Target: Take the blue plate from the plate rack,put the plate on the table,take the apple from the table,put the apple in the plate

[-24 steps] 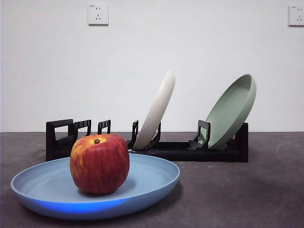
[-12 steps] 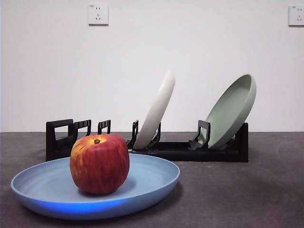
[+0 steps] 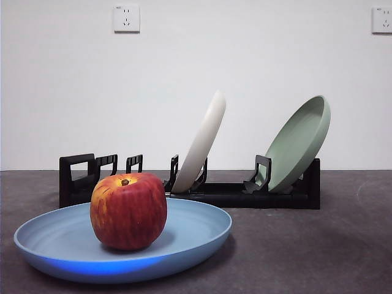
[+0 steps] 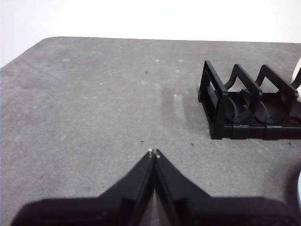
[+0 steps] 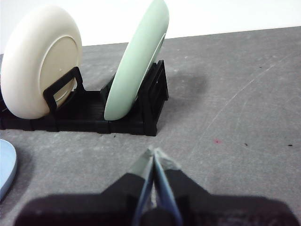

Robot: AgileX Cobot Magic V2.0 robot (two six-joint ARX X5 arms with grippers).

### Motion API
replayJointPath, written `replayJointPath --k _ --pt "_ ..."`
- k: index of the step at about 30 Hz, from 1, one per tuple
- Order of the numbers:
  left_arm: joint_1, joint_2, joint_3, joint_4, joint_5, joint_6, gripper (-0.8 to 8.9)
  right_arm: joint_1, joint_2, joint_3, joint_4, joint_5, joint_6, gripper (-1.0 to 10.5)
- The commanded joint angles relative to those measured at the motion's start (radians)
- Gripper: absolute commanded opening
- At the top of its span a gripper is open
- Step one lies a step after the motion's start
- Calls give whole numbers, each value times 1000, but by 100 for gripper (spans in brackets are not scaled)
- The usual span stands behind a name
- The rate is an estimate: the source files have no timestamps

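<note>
The blue plate [image 3: 122, 242] lies flat on the table [image 3: 306, 251] in the near left of the front view, and the red apple [image 3: 128, 210] stands upright in it. A sliver of the blue plate [image 5: 5, 167] also shows in the right wrist view. Behind stands the black plate rack [image 3: 184, 187]. My left gripper [image 4: 154, 153] is shut on nothing, over bare table beside the plate rack's [image 4: 249, 108] empty end. My right gripper [image 5: 153, 153] is shut and empty, in front of the plate rack's [image 5: 94, 113] other end. Neither arm shows in the front view.
A cream-white plate [image 3: 202, 142] and a pale green plate [image 3: 300, 144] lean in the rack's slots. The cream-white plate [image 5: 40, 61] and pale green plate [image 5: 138, 56] also appear in the right wrist view. Two wall sockets [image 3: 126, 18] sit on the white wall behind.
</note>
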Motion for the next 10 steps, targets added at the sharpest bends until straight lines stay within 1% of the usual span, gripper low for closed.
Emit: replayJointPath --k 1,10 --pt "2 -3 -15 9 -1 5 -2 -2 1 -14 -2 3 6 2" --pt "2 -3 -15 9 -1 5 -1 -2 1 -14 -2 3 6 2"
